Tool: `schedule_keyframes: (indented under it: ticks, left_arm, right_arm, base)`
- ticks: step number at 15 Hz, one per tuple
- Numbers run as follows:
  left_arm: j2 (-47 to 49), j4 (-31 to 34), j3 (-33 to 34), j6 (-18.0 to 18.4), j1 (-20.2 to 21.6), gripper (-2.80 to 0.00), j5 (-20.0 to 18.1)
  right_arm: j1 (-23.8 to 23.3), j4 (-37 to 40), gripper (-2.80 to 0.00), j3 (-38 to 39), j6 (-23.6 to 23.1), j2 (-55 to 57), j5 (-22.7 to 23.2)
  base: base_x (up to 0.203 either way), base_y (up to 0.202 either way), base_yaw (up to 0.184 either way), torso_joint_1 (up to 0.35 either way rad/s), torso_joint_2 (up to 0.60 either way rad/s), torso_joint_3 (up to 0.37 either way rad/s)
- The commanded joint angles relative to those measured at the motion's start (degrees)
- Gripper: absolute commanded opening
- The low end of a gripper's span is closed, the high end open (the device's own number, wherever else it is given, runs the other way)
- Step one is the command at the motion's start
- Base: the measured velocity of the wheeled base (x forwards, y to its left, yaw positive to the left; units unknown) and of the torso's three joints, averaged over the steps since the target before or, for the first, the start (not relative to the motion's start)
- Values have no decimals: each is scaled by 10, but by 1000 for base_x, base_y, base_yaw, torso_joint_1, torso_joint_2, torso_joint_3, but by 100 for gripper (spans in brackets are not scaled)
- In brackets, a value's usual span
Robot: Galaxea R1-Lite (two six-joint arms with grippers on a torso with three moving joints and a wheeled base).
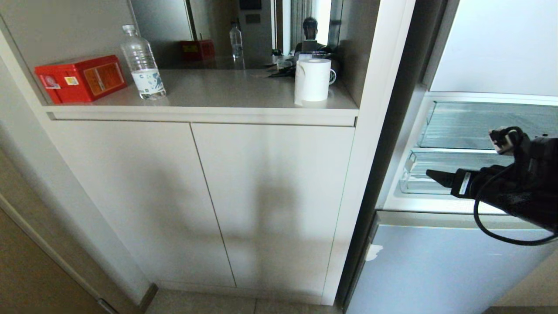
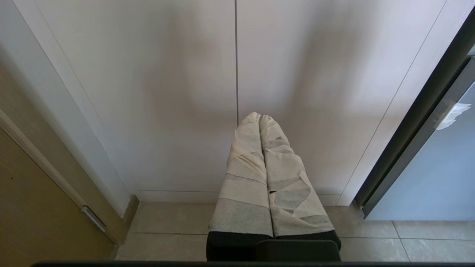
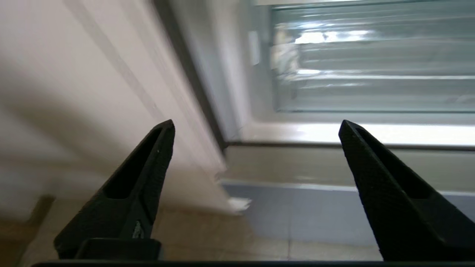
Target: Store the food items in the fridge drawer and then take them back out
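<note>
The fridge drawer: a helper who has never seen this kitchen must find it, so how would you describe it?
Start at the open fridge right of the beige cabinet. Two clear plastic bins sit stacked inside. The fridge drawer is the lower, shallower one with a thick front lip, under the taller clear bin.

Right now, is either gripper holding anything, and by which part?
Nothing is held. The right gripper is open and empty before the fridge drawer; the left gripper is shut on nothing.
</note>
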Motion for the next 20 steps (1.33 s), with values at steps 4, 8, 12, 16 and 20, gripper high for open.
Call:
schedule_keyframes:
  ticks: [4,8,12,16,20]
  left_arm:
    - [1,0,0,0,0,-280,0]
    - [1,0,0,0,0,-280,0]
    - [1,0,0,0,1,-280,0]
    - [1,0,0,0,1,-280,0]
    - [1,0,0,0,0,-280,0]
  right_arm:
    - [-18,-74,0,-15,-28,101,-9]
    - [-18,-82,0,-21,-23,139,-7]
    - [-25,-227,0,-25,-21,213,-9]
    - [-26,-238,0,-56,-7,250,-6]
    - [-26,-238,0,-92,3,279,-6]
  base:
    - [0,0,0,0,0,0]
    - [0,0,0,0,0,0]
    - [0,0,0,0,0,0]
    - [0,0,0,0,0,0]
    - [0,0,0,0,0,0]
